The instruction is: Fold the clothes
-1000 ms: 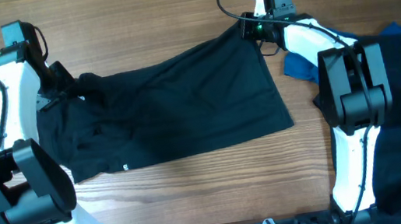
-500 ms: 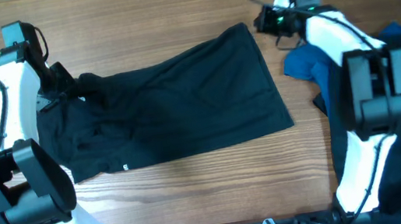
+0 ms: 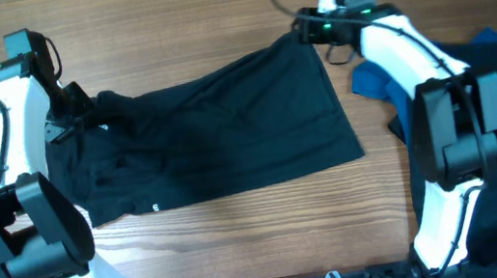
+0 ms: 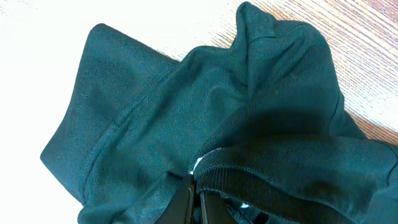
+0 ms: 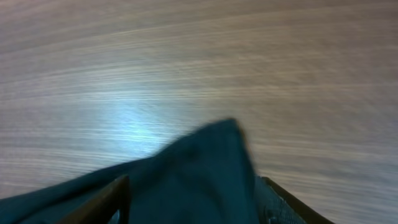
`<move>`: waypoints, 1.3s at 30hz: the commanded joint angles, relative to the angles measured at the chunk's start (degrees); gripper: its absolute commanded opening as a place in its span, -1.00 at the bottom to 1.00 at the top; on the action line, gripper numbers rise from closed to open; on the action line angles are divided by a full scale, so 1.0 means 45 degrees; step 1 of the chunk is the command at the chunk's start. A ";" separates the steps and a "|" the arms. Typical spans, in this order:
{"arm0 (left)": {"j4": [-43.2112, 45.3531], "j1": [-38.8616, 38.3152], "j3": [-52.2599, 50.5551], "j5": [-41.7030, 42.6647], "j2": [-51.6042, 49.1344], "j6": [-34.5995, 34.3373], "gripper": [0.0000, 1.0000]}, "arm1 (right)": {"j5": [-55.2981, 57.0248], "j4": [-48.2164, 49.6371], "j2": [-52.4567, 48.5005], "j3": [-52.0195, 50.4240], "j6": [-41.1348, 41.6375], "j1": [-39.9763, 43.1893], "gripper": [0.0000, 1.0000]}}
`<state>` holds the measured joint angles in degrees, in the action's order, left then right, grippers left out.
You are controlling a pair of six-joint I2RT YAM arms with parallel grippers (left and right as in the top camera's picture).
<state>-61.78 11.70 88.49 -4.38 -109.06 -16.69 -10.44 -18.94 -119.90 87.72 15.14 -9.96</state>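
**Black shirt (image 3: 219, 133): pinched left, loose right**

It lies spread and wrinkled across the overhead frame's centre, on the wooden table (image 3: 211, 8). My left fingers (image 4: 186, 202) clamp its bunched upper-left end. My right fingers (image 5: 115, 198) hover open above its upper-right corner.

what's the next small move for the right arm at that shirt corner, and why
Probably lower the right gripper to the corner before closing it. Its jaws stand open above the black shirt, whose corner lies below them and is not yet pinched. The left gripper is shut on the collar end, so the shirt lacks only this second grip before a fold.
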 commanded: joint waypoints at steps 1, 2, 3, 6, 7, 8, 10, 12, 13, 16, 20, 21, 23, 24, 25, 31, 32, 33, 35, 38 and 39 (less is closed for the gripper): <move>-0.0049 0.0019 0.0185 0.0165 0.0165 -0.0063 -0.92 | 0.1763 0.0967 -0.0641 0.0015 0.0957 -0.0238 0.26; -0.0049 0.0019 0.0185 0.0165 0.0165 -0.0063 -0.92 | 0.1763 0.1297 -0.0874 0.0015 0.1263 -0.0233 0.24; -0.0049 0.0015 0.0185 0.0175 0.0165 -0.0063 -0.92 | 0.1758 0.1647 -0.1127 0.0015 0.1326 -0.0233 0.24; -0.0049 0.0010 0.0185 0.0214 0.0165 -0.0063 -0.92 | 0.1807 0.2637 -0.1685 0.0015 0.1307 -0.0233 0.24; -0.0049 0.0010 0.0185 0.0214 0.0165 -0.0063 -0.92 | 0.1807 0.2861 -0.1826 0.0015 0.1307 -0.0219 0.24; -0.0049 0.0010 0.0185 0.0214 0.0165 -0.0063 -0.92 | 0.1802 0.3084 -0.1996 0.0015 0.1311 -0.0204 0.24; -0.0049 0.0010 0.0185 0.0214 0.0165 -0.0063 -0.92 | 0.1554 0.3313 -0.2249 0.0015 0.1307 -0.0204 0.22; -0.0049 0.0010 0.0185 0.0214 0.0165 -0.0063 -0.92 | 0.1175 0.3390 -0.2560 0.0015 0.1326 -0.0204 0.21; -0.0049 0.0010 0.0185 0.0214 0.0165 -0.0063 -0.92 | 0.1005 0.3434 -0.2725 0.0015 0.1355 -0.0204 0.21; -0.0049 0.0010 0.0185 0.0214 0.0165 -0.0063 -0.92 | 0.0136 0.3415 -0.2914 0.0015 0.1355 -0.0204 0.13; -0.0049 0.0005 0.0185 0.0311 0.0165 -0.0063 -0.92 | -0.1292 0.3269 -0.2914 0.0015 0.1297 -0.0238 -0.12; -0.0053 0.0010 0.0185 0.0364 0.0165 -0.0068 -0.92 | -0.1360 0.3162 -0.2914 0.0015 0.1311 -0.0238 -0.25; -0.0053 0.0010 0.0185 0.0442 0.0165 -0.0063 -0.92 | -0.1360 0.3060 -0.2909 0.0015 0.1787 -0.0131 -0.53; -0.0049 0.0010 0.0185 0.0442 0.0165 -0.0063 -0.92 | -0.1355 0.3065 -0.2905 0.0015 0.2259 0.0000 -0.71; -0.0049 0.0010 0.0185 0.0442 0.0165 -0.0063 -0.92 | -0.1360 0.3084 -0.2905 0.0019 0.2448 0.0175 -0.85; -0.0102 0.0015 0.0189 0.0437 0.0189 0.0233 -0.92 | -0.2458 0.2404 -0.1715 0.0044 0.2040 0.1239 -0.91; -0.0141 0.0024 0.0189 0.0398 0.0238 0.0374 -0.92 | -0.2837 0.2249 -0.1370 0.0044 0.1666 0.1384 -0.91; -0.0146 0.0024 0.0189 0.0335 0.0277 0.0379 -0.92 | -0.3065 0.2079 -0.1098 0.0044 0.1438 0.1477 -0.91; -0.0160 0.0049 0.0189 0.0340 0.0491 0.0636 -0.92 | -0.3162 0.1190 -0.0189 0.0044 0.0908 0.1739 -0.91; -0.0432 0.0049 0.0189 0.0345 0.0811 0.0646 -0.92 | -0.3104 -0.0053 0.0607 0.0044 0.0267 0.1875 -0.91; -0.0534 0.0049 0.0189 0.0345 0.0869 0.0646 -0.92 | -0.3113 -0.0403 0.0758 0.0044 0.0248 0.1889 -0.91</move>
<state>-63.02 11.70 88.49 -2.92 -108.62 -15.16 -23.16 -18.02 -121.23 87.66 20.16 -1.83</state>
